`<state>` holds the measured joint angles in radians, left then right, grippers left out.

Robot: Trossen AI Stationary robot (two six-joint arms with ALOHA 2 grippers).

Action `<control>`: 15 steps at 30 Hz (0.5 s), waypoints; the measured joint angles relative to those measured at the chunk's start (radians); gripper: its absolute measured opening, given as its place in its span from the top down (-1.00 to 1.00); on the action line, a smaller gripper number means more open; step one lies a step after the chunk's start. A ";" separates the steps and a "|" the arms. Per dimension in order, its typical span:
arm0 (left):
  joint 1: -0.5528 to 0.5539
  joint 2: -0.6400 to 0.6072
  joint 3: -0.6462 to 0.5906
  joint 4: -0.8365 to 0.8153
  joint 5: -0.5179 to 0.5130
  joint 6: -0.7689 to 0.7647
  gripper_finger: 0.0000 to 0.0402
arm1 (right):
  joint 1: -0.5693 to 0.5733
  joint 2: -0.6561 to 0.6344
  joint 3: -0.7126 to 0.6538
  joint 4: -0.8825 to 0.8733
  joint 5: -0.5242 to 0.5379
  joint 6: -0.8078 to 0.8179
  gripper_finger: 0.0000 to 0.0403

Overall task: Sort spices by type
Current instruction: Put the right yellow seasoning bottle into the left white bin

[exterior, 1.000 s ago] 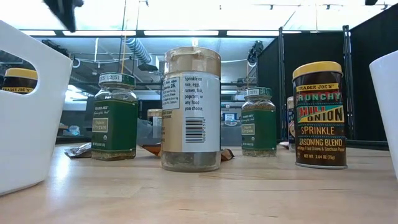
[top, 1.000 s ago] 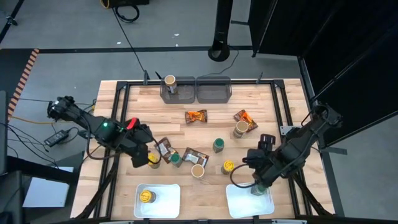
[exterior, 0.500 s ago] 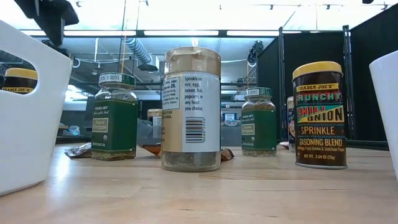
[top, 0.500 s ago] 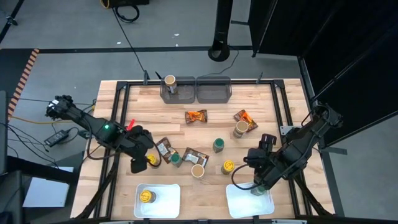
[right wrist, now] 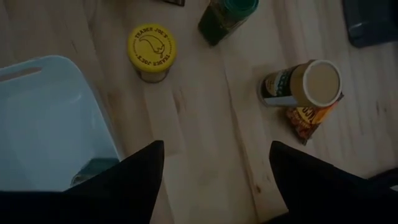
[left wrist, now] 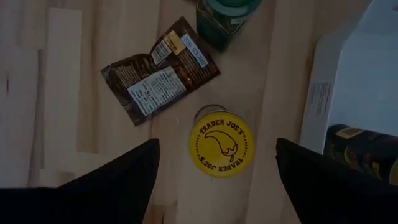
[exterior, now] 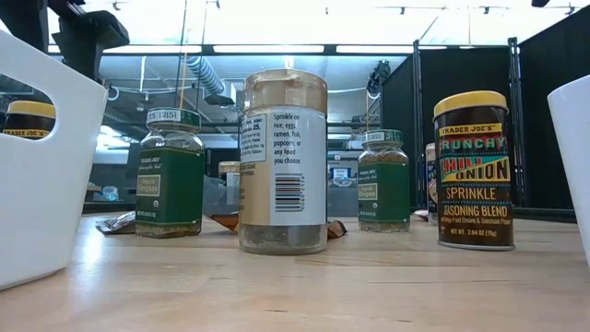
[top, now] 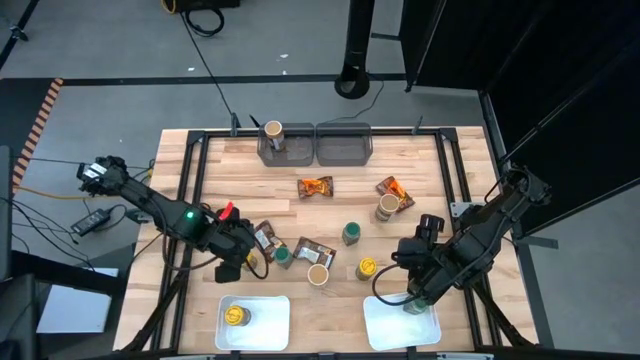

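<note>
Wooden plank surface [top: 440,170] carries the spices, scattered across its middle.

Left pincer [left wrist: 214,186]: hovers above a yellow-lidded round jar [left wrist: 221,144] standing on the wood near the front-left white tray [top: 270,322]. Fingers [left wrist: 118,177] spread wide, one on either side of the jar, apart from it, nothing pinched. Just beside this jar lies a flat dark brown packet [left wrist: 160,69], with a green-lidded jar [left wrist: 227,18] beyond it. Inside that tray stands another yellow-lidded jar [top: 235,316].

Right pincer [right wrist: 214,180]: sits over bare wood beside the front-right white tray [right wrist: 43,124], fingers [right wrist: 124,180] spread, empty. Past it, a second loose yellow-lidded jar [right wrist: 152,48] stands just beside the tray, a dark green jar [right wrist: 227,15] farther off, and a tan-lidded jar [right wrist: 305,84] touching an orange-brown packet [right wrist: 308,118].

Elsewhere, high view: an orange packet [top: 315,186] lies alone toward the far side; a tan-lidded jar [top: 273,133] stands in the left grey bin [top: 283,153]; the right grey bin [top: 343,146] adjoins it.

Low view: a tall tan-lidded shaker [exterior: 283,161] stands nearest, centre, flanked by two green-labelled jars [exterior: 171,175] set farther back, with a yellow-lidded dark tin of seasoning blend [exterior: 474,171] to the right.
</note>
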<state>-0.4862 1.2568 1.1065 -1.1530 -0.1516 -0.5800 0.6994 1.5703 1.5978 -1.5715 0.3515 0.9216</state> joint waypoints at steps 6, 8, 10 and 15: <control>0.000 0.000 0.000 0.010 0.002 0.000 -0.60 | 0.000 0.000 -0.039 0.000 -0.002 0.001 -0.48; 0.000 0.000 -0.005 0.018 0.000 -0.002 -0.60 | 0.000 0.000 -0.048 0.000 -0.002 0.001 -0.47; 0.000 0.000 -0.030 0.035 0.005 -0.014 -0.60 | 0.000 0.000 -0.052 0.000 -0.003 0.000 -0.46; -0.020 0.000 -0.103 0.085 0.060 -0.029 -0.60 | 0.000 0.000 -0.052 0.001 -0.005 -0.004 -0.46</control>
<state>-0.5062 1.2568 1.0031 -1.0683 -0.0914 -0.6095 0.6994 1.5703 1.5459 -1.5709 0.3466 0.9176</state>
